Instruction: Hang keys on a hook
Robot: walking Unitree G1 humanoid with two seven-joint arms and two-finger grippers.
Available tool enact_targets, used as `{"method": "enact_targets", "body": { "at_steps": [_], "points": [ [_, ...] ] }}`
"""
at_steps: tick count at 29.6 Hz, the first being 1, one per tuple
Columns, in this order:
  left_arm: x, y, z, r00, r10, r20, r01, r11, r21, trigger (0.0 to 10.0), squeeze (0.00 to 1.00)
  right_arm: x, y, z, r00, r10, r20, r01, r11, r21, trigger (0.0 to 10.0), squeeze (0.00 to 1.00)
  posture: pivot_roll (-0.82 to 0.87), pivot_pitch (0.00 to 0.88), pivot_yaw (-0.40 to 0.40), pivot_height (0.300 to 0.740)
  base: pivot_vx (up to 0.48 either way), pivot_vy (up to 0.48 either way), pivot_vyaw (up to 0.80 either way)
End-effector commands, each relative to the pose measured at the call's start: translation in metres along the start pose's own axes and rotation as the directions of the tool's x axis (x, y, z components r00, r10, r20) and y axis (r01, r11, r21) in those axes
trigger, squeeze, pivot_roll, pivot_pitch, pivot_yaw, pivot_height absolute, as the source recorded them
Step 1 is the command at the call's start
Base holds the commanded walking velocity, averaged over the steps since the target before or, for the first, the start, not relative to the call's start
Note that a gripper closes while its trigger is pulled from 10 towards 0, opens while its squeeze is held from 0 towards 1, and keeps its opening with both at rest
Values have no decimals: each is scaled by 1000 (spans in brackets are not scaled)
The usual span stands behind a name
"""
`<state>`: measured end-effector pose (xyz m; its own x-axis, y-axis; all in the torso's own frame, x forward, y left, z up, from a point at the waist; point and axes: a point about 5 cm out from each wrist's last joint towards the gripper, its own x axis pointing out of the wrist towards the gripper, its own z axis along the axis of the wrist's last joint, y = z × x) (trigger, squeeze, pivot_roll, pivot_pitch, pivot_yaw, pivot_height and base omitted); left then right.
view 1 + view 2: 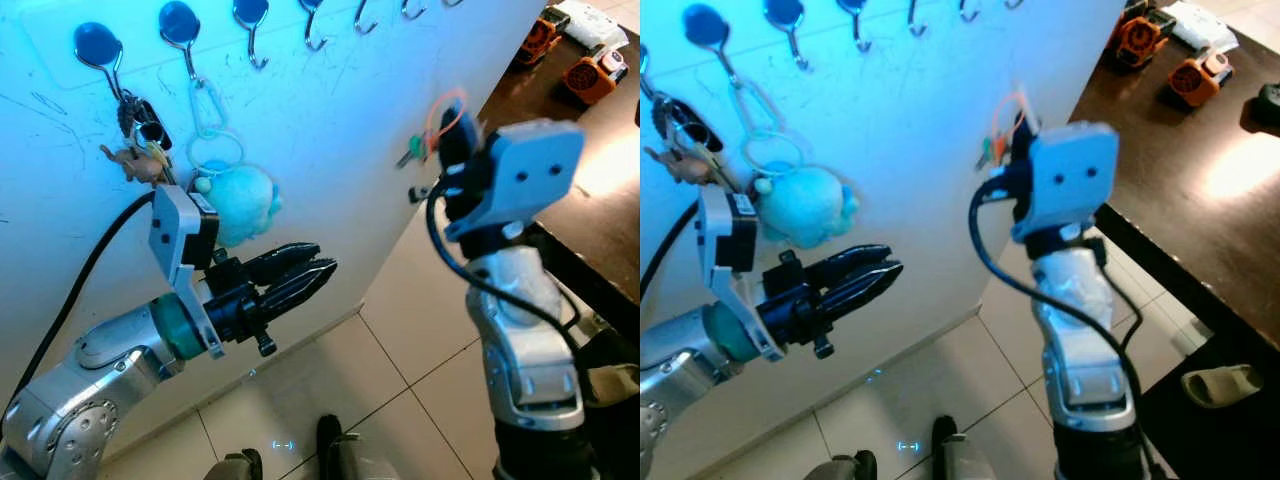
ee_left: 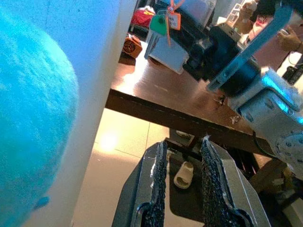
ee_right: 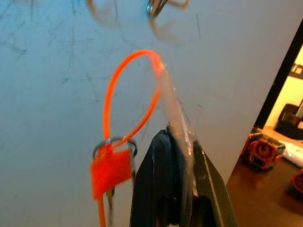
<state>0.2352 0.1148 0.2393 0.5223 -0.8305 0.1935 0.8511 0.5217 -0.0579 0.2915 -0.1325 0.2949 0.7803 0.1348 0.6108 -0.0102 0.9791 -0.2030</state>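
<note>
We face a white wall board (image 1: 330, 130) with a row of metal hooks (image 1: 255, 40) along its top, and a dark brown table (image 1: 1200, 160) to its right carrying orange toy vehicles (image 1: 1193, 78). Our left gripper (image 1: 322, 264) hovers low in front of the board, its jaws a narrow gap apart with nothing between them. Just above and behind those jaws hangs a blue plush toy (image 1: 240, 200) from one hook, and further left a dark key bunch (image 1: 143, 135) from another. Our right gripper (image 3: 176, 142) is raised near the board below the hooks, jaws closed on the keys (image 1: 415, 150); their orange loop (image 3: 130, 92) arches up beside the fingertips, with an orange tag (image 3: 110, 171) dangling.
</note>
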Motion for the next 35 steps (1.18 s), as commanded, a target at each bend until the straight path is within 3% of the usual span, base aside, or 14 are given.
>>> {"method": "enact_targets", "body": {
  "at_steps": [1, 5, 8, 11, 19, 28, 31, 35],
  "points": [
    [1, -3, -5, 1000, -22, -12, 21, 1000, -17, 10000, 0, 5, -5, 11, 998, -40, 37, 40, 999, -6, 10000, 0, -93, 236, 53, 740, 0, 0, 0],
    [1, -3, -6, 1000, -21, -16, 20, 1000, -21, 10000, 0, 20, -29, 21, 971, -236, 29, 236, 972, 0, 10000, 0, -90, 234, 51, 740, 0, 0, 0],
    [0, -3, -6, 1000, -21, -16, 20, 1000, -21, 10000, 0, 21, -31, 21, 969, -246, 27, 246, 969, 0, 10000, 0, -90, 234, 51, 740, 0, 0, 0],
    [1, -3, -7, 1000, -24, -18, 24, 999, -24, 10000, 0, 35, -34, 20, 960, -279, 4, 278, 960, 27, 10000, 0, -95, 231, 47, 740, 0, 0, 0],
    [2, -4, -7, 1000, -24, -14, 23, 999, -25, 10000, 0, 54, -28, 23, 963, -270, -5, 270, 962, 39, 10000, 0, -86, 228, 39, 740, 0, 0, 0],
    [1, -6, -9, 1000, -15, -10, 14, 999, -29, 10000, 0, 70, -8, 15, 989, -135, -67, 136, 990, 23, 10000, 0, -81, 233, 25, 740, 0, 0, 0],
    [1, -6, -10, 1000, -11, -9, 11, 999, -30, 10000, 0, 72, -1, 17, 996, -80, -48, 82, 996, 30, 10000, 0, -79, 235, 22, 740, 0, 0, 0],
    [1, -7, -11, 1000, -6, -7, 6, 999, -33, 10000, 0, 67, 6, 36, 995, -23, 96, 18, 999, 45, 10000, 0, -76, 241, 14, 740, 0, 0, 0]
  ]
}}
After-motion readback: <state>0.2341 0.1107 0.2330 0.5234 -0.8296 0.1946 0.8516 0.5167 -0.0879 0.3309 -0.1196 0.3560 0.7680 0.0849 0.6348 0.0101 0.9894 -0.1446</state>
